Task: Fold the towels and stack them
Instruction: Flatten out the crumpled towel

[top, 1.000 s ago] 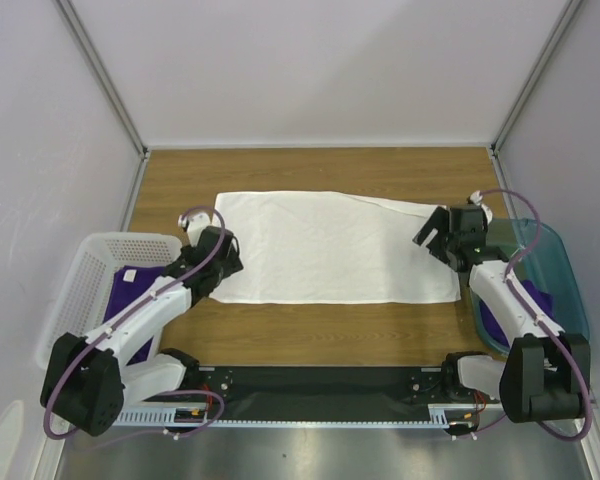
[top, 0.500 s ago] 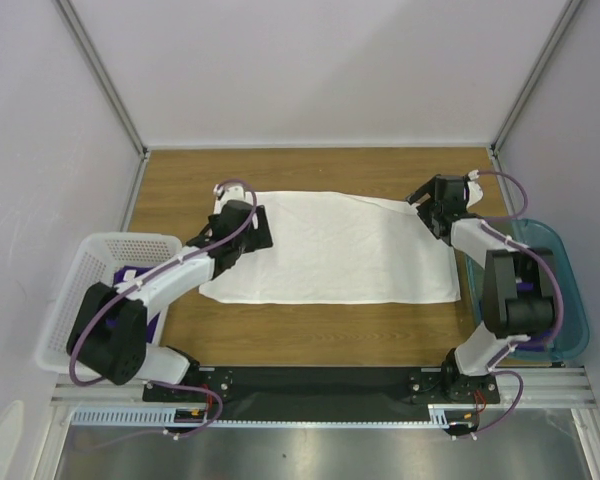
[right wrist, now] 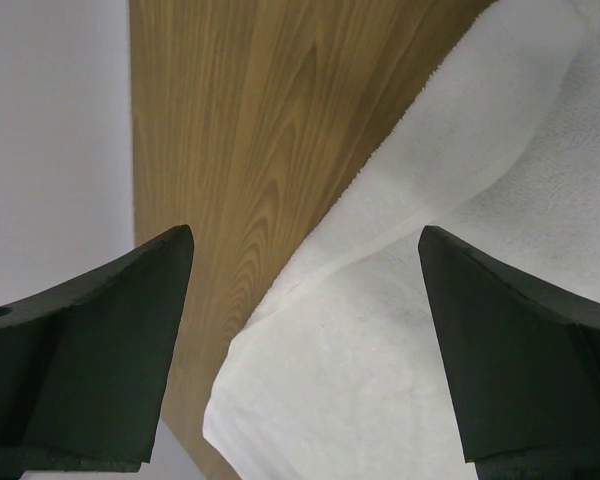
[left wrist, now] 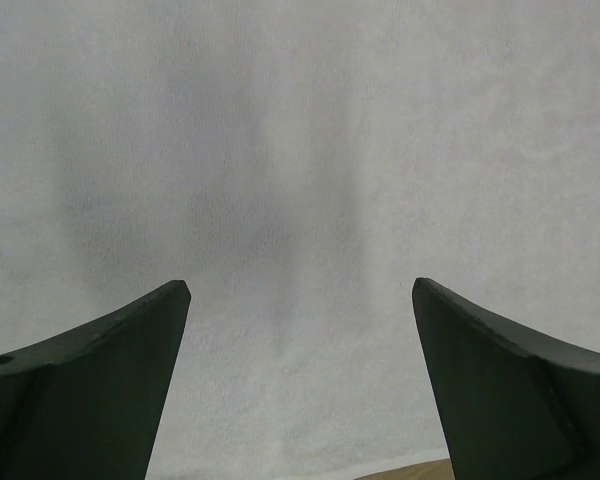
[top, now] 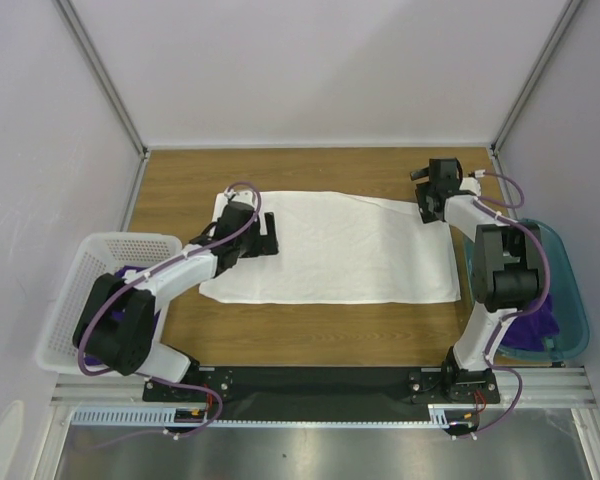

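A large white towel [top: 350,250] lies spread flat on the wooden table [top: 180,180]. My left gripper [top: 270,233] hovers open over the towel's left part. In the left wrist view the towel [left wrist: 300,150] fills the frame and nothing sits between the gripper's [left wrist: 300,290] fingers. My right gripper [top: 421,195] is open at the towel's far right corner. The right wrist view shows that corner [right wrist: 460,300] lying partly between the gripper's [right wrist: 305,235] spread fingers, untouched. A purple towel [top: 123,275] lies in the basket, another [top: 535,325] in the bin.
A white perforated basket [top: 80,260] stands at the table's left edge. At the right edge sits a teal bin [top: 570,290]. White enclosure walls close in the left, right and far sides. Bare wood [right wrist: 250,130] borders the towel's far corner.
Both arms have reached away from the near side. The left gripper went from the towel's left edge onto its far left part, the right to the far right corner. Both jaws opened wider.
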Available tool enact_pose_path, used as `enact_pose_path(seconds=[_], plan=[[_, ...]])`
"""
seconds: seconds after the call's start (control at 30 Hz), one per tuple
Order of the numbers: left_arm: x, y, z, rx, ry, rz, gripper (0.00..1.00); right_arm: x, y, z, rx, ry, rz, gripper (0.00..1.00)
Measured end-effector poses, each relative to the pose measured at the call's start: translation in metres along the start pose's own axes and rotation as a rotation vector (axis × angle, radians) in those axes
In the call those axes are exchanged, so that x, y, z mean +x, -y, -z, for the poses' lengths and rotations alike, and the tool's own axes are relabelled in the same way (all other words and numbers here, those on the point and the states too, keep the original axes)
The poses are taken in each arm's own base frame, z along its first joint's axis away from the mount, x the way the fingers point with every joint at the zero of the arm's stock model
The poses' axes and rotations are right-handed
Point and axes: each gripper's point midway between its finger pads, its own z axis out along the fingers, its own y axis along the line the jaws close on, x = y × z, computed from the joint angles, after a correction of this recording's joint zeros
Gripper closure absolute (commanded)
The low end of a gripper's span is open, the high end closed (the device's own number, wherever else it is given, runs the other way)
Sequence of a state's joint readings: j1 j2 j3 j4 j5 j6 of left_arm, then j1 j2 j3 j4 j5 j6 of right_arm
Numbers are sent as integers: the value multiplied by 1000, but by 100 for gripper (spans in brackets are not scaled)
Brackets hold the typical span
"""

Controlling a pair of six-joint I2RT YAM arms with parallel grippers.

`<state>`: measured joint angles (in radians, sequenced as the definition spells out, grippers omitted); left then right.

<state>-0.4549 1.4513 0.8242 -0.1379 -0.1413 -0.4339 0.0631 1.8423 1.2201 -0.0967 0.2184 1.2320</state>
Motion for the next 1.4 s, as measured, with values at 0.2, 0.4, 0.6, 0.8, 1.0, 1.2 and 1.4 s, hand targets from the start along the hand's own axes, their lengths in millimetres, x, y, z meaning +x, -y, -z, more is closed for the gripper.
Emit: enact_pose_path(seconds=[0.2, 0.4, 0.6, 0.8, 1.0, 1.2, 1.4], plan=[[2, -6, -5, -2, -19, -3, 0, 6, 17, 4, 123, 6, -58, 0], [14, -11, -16, -22, -65, -6, 0, 18, 35, -5, 219, -12, -70, 0], [21, -10, -25, -22, -102, -8, 0, 25, 47, -17, 263, -20, -61, 0], [28, -14, -30, -36, -129, -9, 0, 13, 34, -33, 237, 3, -65, 0], [40, -21, -34, -68, -171, -17, 1, -2, 31, -46, 227, 27, -88, 0], [41, -25, -35, -91, -168, -19, 1, -10, 20, -59, 197, 40, -107, 0], [41, -29, -35, -111, -161, -20, 1, -20, -8, -74, 138, 62, -114, 1]])
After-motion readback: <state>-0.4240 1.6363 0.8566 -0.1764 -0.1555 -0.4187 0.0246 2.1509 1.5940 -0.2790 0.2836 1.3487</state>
